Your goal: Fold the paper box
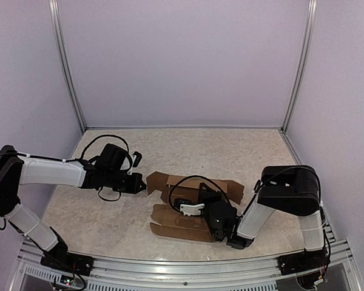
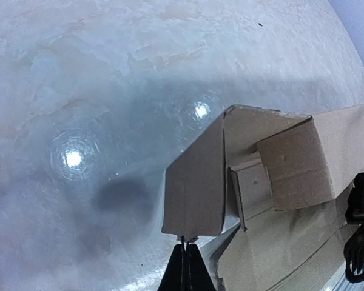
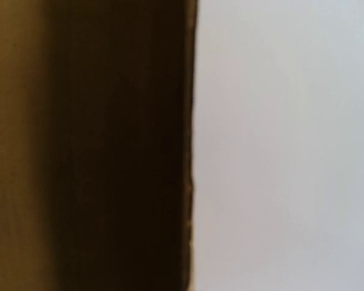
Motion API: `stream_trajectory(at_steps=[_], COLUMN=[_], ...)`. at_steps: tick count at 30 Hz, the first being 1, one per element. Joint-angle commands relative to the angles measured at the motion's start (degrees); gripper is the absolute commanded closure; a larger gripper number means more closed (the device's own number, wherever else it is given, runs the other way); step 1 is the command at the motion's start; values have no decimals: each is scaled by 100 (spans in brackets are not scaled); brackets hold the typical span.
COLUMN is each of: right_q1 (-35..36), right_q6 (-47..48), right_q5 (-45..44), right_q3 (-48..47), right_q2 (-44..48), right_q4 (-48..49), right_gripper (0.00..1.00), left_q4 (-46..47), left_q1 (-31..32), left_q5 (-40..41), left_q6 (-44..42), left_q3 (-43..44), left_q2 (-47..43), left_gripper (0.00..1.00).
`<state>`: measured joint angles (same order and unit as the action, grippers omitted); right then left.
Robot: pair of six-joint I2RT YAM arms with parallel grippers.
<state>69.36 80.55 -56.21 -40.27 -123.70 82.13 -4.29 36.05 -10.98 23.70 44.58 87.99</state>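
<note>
Finds the paper box, a plain brown cardboard carton half raised from its flat sheet point(image 1: 177, 225), on the pale marbled bench point(image 1: 230, 151) between the two tools. Places it straight ahead of the black left tool point(image 2: 185, 267) and directly beneath the black right tool point(image 1: 185, 205).

Shows the left tool pinched fully closed with nothing between its tips, nosing against the lower edge of the upright brown end flap point(image 2: 194, 182) just in front of it. Reads as a push, not a grip. Shows, beyond that flap and farther from the left tool, a small inner tab point(image 2: 252, 185) and a long side wall point(image 2: 303, 157), both standing.

Takes the right tool as closed too, holding nothing so far as can be told. Gets from its own camera only a dark cardboard face close to the lens and a pale blank area beside it. From above, appears to press down inside the paper box, though cannot confirm contact.

Judges the step in hand as closing the end nearer the left tool, swinging the end flap inward against a pinned body. Judges the task well short of done, with the panel below the right tool lying flat.

Calls next for a steady forward nudge from the left tool, tips kept low and centred on the flap. Calls also for firm downward pressure from the right tool to stop the light paper box sliding away. Risks buckling the thin flap if pushed off-centre.
</note>
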Motion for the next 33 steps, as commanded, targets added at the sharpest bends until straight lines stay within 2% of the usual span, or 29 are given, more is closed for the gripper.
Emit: stream_trajectory(at_steps=[1, 3, 8, 13, 16, 23, 26, 33], right_q1=[9, 11, -37, -178, -324, -459, -483, -484], right_q6=[-394, -663, -1492, -2472, -2957, -3103, -3169, -3276], right_q5=[159, 302, 659, 1214, 1845, 2199, 2299, 2366], right_q3=[275, 331, 442, 352, 305, 225, 222, 205], right_q2=[224, 425, 970, 1633, 2110, 2295, 2344, 2415], right_q4=[-47, -405, -1401, -2892, -3769, -4195, -4284, -4355], right_gripper=[100, 100, 100, 100, 100, 100, 100, 100], left_q4=[-262, -199, -6, 517, 789, 1590, 1845, 2172], left_q1=[-5, -37, -214, -499, -497, -620, -769, -813], left_q5=[747, 936, 1060, 390, -57, -929, -1193, -1649], left_q6=[-147, -131, -118, -76, -117, -110, -76, -14], left_q3=[-242, -370, -712, -1078, -1168, -1550, -1627, -1502], left_q2=[-395, -543, -935, -1160, -1144, -1237, -1211, -879], left_gripper=[97, 93, 92, 91, 84, 62, 59, 60])
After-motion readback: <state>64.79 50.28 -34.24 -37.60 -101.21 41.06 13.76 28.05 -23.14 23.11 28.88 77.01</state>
